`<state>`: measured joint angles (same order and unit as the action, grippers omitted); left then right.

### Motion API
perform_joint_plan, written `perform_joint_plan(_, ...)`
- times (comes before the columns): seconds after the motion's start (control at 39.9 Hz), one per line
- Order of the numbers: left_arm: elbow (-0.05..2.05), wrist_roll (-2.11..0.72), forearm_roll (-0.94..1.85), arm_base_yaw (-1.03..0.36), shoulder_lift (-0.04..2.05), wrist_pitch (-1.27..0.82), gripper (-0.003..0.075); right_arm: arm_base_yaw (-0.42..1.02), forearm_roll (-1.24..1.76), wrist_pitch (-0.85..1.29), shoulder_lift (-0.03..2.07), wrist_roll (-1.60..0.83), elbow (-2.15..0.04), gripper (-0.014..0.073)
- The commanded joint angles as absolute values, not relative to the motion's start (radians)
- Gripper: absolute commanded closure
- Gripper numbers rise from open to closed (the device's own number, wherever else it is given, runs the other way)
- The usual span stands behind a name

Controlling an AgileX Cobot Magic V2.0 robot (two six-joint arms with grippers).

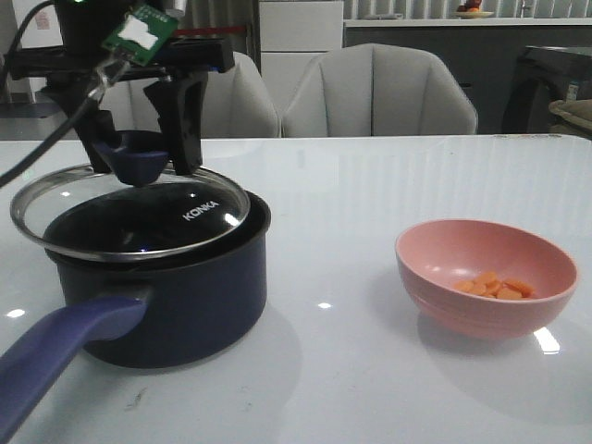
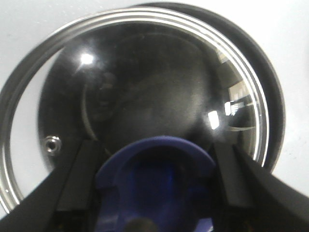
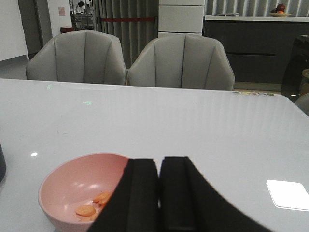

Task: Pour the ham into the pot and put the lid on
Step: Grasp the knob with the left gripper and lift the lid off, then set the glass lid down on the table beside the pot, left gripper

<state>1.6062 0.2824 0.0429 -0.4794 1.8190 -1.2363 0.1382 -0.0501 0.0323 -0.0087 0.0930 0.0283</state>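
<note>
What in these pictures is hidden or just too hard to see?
- Pot interior: the tilted lid covers it in the front and left wrist views.
- Pot handle's end: cut off by the front view's edge.
- Ham count: slices overlap.
- Bowl's near side: behind the right gripper in the right wrist view.

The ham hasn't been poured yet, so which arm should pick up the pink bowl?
Right: its gripper is empty beside the pink bowl of ham; the left gripper holds the lid.
</note>
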Motion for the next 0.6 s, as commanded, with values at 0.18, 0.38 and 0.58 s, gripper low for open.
perform_joint_plan(0.18, 1.622, 0.239, 0.045, -0.358, 1.658, -1.230, 0.0566, 0.133, -0.060, -0.052, -0.028, 0.089, 0.036, 0.0444)
perform_joint_plan(0.38, 1.545, 0.172, 0.052, -0.210, 1.586, -1.228, 0.0566, 0.133, -0.060, -0.052, -0.028, 0.089, 0.036, 0.0444)
perform_joint_plan(0.58, 1.418, 0.062, 0.148, -0.016, 1.526, -1.168, 0.0566, 0.133, -0.060, -0.052, -0.028, 0.089, 0.036, 0.0444)
